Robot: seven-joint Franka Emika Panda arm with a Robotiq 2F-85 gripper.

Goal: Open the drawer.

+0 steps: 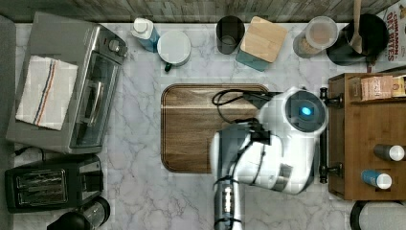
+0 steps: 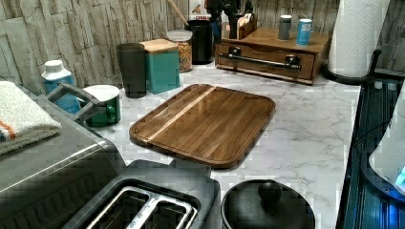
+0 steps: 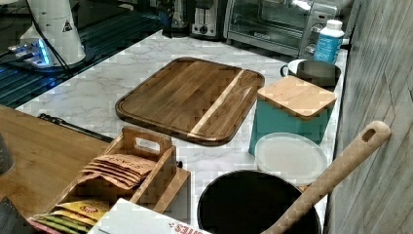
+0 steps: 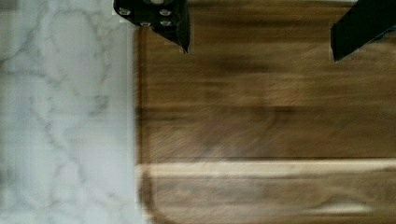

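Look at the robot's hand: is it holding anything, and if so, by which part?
Nothing is held. The hand is open, its fingers spread apart above the wooden tray with nothing between them. The drawer is shut, its bar handle untouched.

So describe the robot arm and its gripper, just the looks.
The arm has glossy white rounded shells with grey joint sections, a round blue light on top, and black cables looping off the wrist. The gripper has two black fingers, one with small silver screws.

White arm (image 1: 268, 153), black cables, blue light
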